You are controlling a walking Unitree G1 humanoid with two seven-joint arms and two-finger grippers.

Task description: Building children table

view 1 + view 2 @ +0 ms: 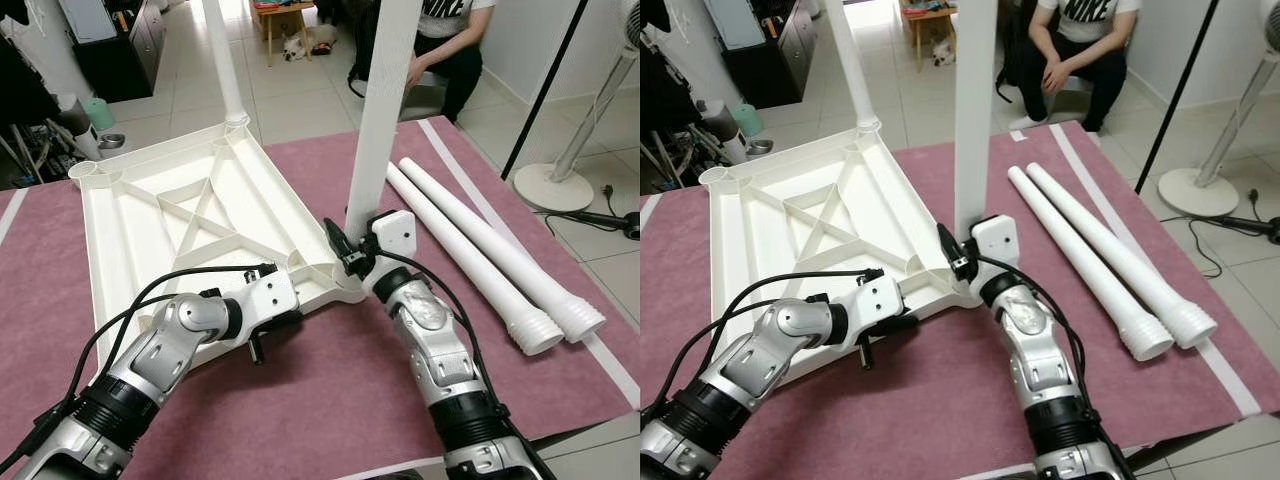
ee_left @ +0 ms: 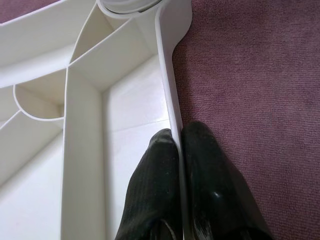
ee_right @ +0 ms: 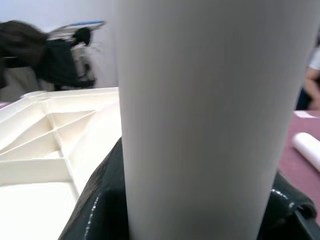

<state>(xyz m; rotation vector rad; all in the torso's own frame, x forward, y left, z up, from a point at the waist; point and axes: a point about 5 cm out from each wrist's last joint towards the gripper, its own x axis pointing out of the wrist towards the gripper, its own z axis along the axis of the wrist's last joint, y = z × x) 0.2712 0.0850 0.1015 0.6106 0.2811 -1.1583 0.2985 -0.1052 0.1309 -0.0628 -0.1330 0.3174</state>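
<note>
Frame centre: right gripper (image 1: 350,250) clamped round upright white plastic table leg (image 1: 383,110); left gripper (image 2: 180,150) pinches upturned white ribbed plastic tabletop (image 1: 170,215) rim, lower centre.

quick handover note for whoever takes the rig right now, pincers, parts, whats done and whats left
Left pincer: shut on the near rim of the upturned tabletop, steadying it on the purple mat.
Right pincer: gripping the upright leg at the near right corner socket.
Done: far leg stands in its socket.
Left: seat the held leg, then fit the two loose legs lying right of the tabletop.
</note>
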